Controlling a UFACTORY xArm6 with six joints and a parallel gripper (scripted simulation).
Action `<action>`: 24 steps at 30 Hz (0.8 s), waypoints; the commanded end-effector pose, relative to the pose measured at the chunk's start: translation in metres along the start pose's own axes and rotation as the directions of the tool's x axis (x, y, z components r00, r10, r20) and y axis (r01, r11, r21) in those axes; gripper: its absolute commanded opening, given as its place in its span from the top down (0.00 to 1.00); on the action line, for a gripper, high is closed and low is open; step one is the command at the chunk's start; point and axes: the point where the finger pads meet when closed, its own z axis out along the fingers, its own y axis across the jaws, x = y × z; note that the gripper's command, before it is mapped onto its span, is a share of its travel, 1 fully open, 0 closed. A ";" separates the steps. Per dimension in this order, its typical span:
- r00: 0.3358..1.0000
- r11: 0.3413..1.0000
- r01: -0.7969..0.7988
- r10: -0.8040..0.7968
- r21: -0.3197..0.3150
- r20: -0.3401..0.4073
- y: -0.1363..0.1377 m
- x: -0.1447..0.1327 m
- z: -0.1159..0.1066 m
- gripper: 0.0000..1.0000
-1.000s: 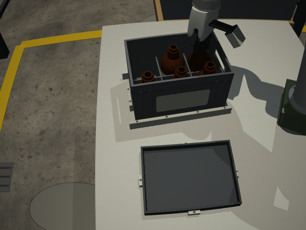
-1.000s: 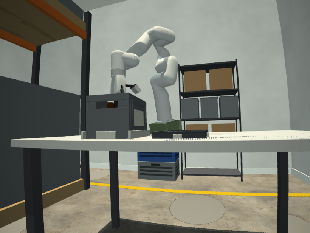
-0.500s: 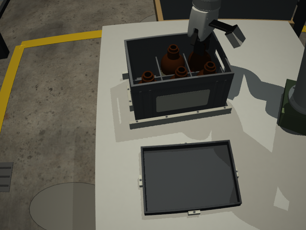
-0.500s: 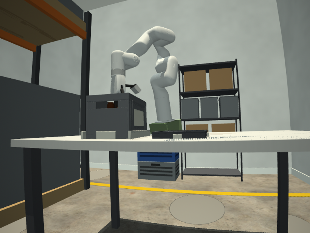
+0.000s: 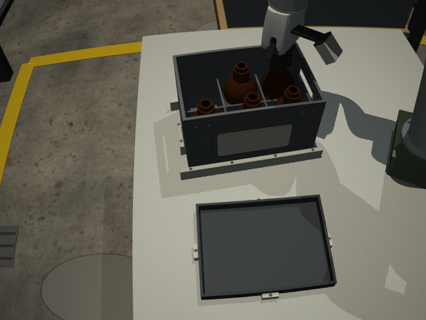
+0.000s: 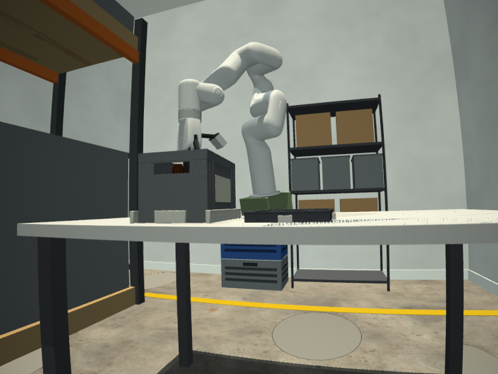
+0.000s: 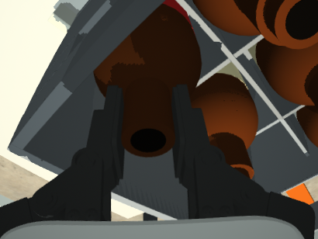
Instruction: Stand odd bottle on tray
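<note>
While four brown bottles stand in other cells of the dark divided crate [image 5: 253, 118] on the white table [image 5: 358, 220], the gripper [image 7: 148, 110] reaches down into the crate's back right cell, clamped on the neck of the fifth brown bottle [image 5: 277, 80]. In the wrist view its two black fingers press either side of that neck just below the open mouth. The dark tray [image 5: 263, 204] sits near the crate, in front of it, with no bottle on it.

Even, moderate light; hard-edged shadows on table [image 5: 361, 241] right of crate [image 5: 253, 130]; frames sharp, no glare.
</note>
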 end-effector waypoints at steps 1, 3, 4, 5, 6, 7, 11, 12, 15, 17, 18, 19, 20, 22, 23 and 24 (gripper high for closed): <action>1.000 1.000 0.000 0.000 -0.001 0.004 0.000 -0.001 -0.005 1.00; 1.000 1.000 0.000 0.000 -0.001 0.004 0.000 -0.001 -0.007 1.00; 1.000 1.000 0.000 0.000 -0.001 0.004 0.000 -0.001 -0.008 1.00; 1.000 1.000 0.000 0.000 -0.001 0.004 0.000 -0.001 -0.009 1.00; 1.000 1.000 0.000 0.000 -0.001 0.004 0.000 -0.001 -0.010 1.00; 1.000 1.000 0.000 0.000 -0.001 0.004 0.000 -0.001 -0.012 1.00; 1.000 1.000 0.000 0.000 -0.001 0.004 0.000 -0.001 -0.017 1.00; 1.000 1.000 0.000 0.000 -0.001 0.004 0.000 -0.001 -0.018 1.00; 1.000 1.000 0.000 0.000 -0.001 0.004 0.000 -0.001 -0.019 1.00; 1.000 1.000 0.000 0.000 -0.001 0.004 0.000 0.000 -0.021 1.00; 1.000 1.000 0.000 0.000 -0.001 0.004 -0.001 0.000 -0.022 1.00; 1.000 1.000 0.000 0.000 -0.001 0.004 -0.001 0.000 -0.024 1.00; 1.000 1.000 0.000 0.000 -0.001 0.004 -0.001 0.000 -0.025 1.00; 1.000 1.000 0.000 0.000 -0.001 0.004 -0.001 0.000 -0.027 1.00; 1.000 1.000 0.000 0.000 -0.001 0.004 -0.001 0.000 -0.028 1.00; 1.000 1.000 0.000 0.000 -0.001 0.004 -0.001 0.000 -0.029 1.00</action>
